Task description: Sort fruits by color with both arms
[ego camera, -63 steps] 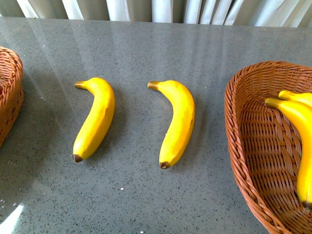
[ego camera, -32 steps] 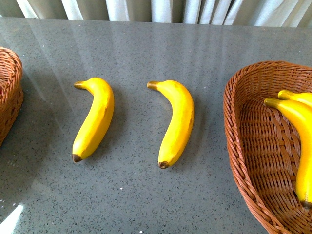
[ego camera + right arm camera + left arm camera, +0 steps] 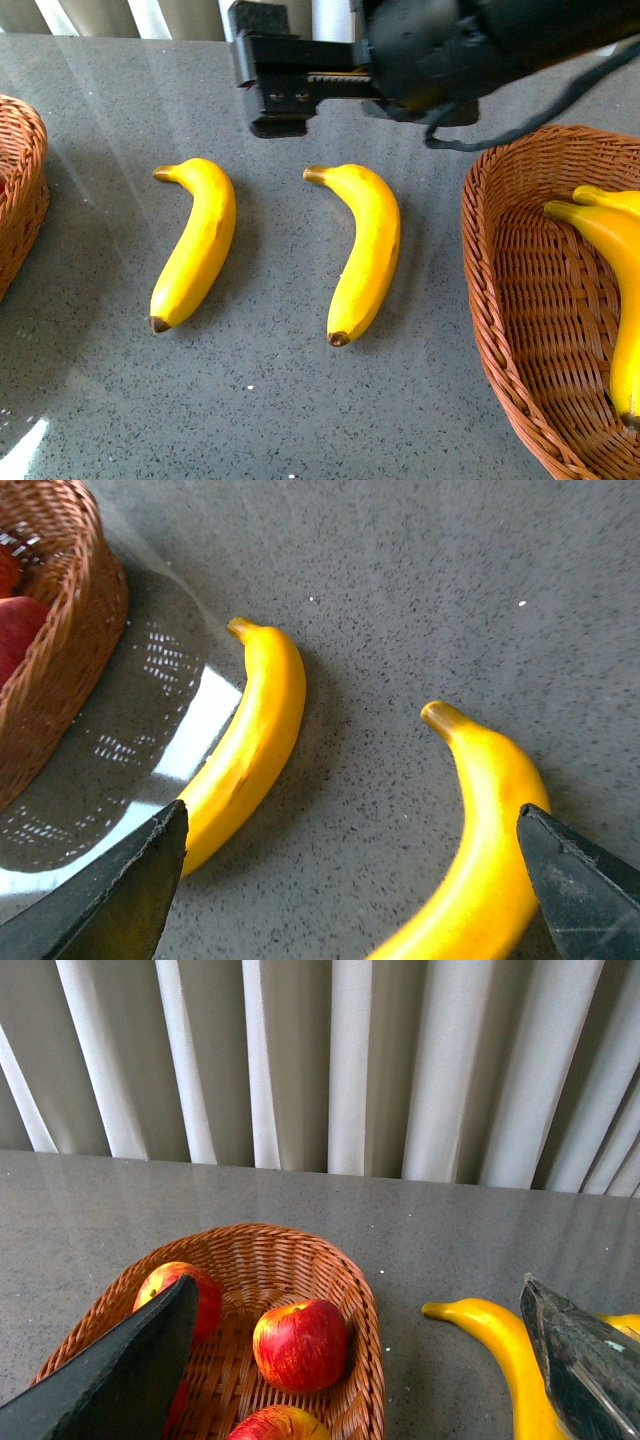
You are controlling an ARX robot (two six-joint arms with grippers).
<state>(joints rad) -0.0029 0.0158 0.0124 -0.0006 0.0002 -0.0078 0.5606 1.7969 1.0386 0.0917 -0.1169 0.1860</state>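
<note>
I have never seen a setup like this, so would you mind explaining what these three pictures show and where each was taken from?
This is a robot with two arms, each ending in a gripper with two black fingers. The front picture comes from a camera on its body: the left yellow banana and the middle yellow banana lie apart on the grey speckled table, and a brown woven basket on the right holds two more bananas. The black arm across the top is probably the right one. The other pictures come from wrist cameras. The left gripper looks onto a second woven basket with red apples; the right gripper hangs above the two loose bananas. Both are open, holding nothing.
</note>
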